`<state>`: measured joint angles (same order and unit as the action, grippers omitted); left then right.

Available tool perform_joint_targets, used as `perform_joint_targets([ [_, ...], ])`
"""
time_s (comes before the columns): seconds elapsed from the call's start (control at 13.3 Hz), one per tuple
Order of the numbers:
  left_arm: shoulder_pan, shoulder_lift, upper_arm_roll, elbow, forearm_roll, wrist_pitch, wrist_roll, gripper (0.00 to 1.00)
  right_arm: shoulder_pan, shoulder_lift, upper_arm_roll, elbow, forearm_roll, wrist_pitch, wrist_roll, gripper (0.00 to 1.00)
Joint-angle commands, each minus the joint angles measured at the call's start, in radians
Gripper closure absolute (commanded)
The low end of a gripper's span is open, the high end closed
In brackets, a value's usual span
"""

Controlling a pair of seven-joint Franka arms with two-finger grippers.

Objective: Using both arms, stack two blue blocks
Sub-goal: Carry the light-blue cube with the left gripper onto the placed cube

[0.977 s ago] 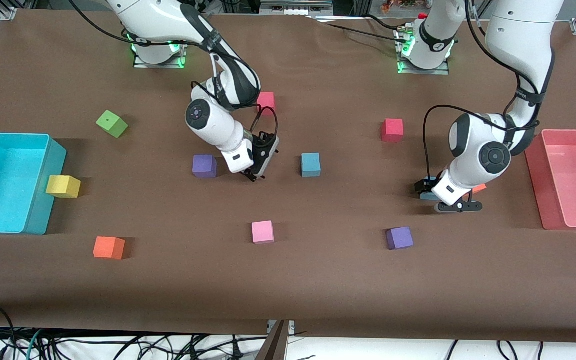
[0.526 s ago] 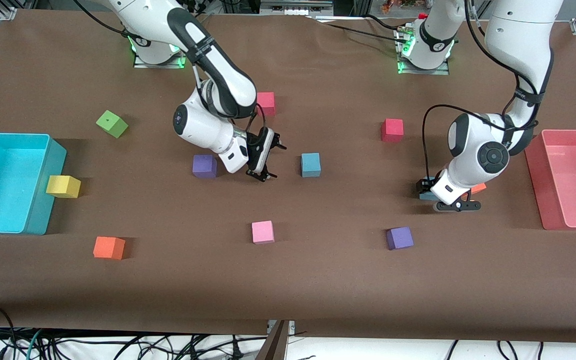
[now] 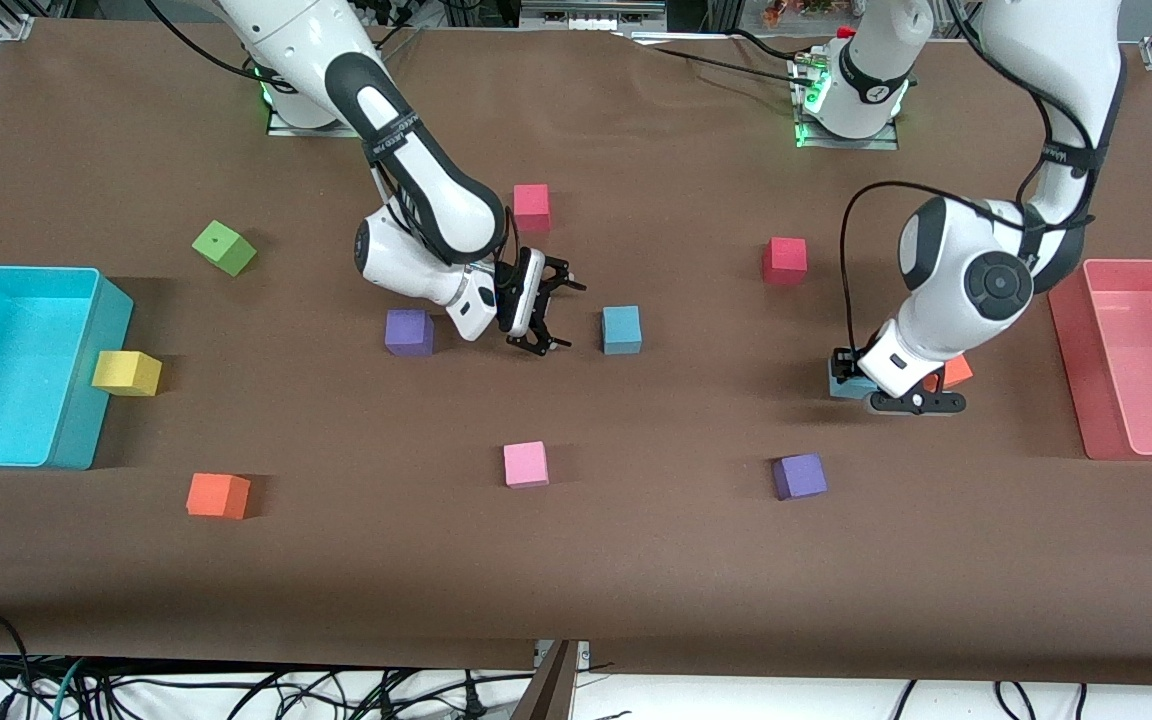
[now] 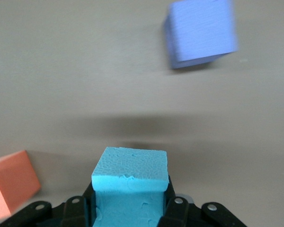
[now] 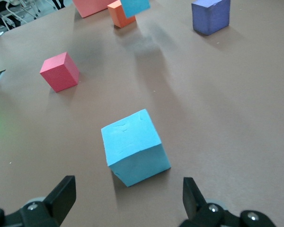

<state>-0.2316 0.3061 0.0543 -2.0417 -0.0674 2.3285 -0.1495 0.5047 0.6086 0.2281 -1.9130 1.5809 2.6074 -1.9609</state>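
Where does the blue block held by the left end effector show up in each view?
Front view: held blue block in the shut left end effector, beside the orange block.
Left wrist view: the block fills the lower centre, between the fingers.
Right wrist view: a blue corner at the top edge.
Shared landmark: that orange block sits next to it in all three.

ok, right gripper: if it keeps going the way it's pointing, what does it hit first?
Most likely the blue block resting on the table. The right gripper is open, and its wrist view shows that block centred between the fingers, with nothing in between. How much gap remains is hard to judge.
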Motion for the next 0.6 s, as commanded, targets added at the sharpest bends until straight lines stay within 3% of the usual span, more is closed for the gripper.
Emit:
perform_joint_targets([
  [0.0,-0.044,-0.054,-0.043,0.066,-0.022,-0.128,-0.125,1.0,0.003,0.019,0.007,0.006,0.092,-0.018,-0.111,0.0],
  [0.15,-0.124,-0.053,-0.054,0.135,-0.022,-0.202,-0.259,1.0,0.005,0.039,0.008,0.006,0.097,-0.049,-0.121,0.0],
  [0.53,-0.334,0.065,-0.096,0.253,-0.034,-0.199,-0.622,1.0,0.02,0.063,0.007,0.017,0.113,-0.053,-0.144,0.0],
])
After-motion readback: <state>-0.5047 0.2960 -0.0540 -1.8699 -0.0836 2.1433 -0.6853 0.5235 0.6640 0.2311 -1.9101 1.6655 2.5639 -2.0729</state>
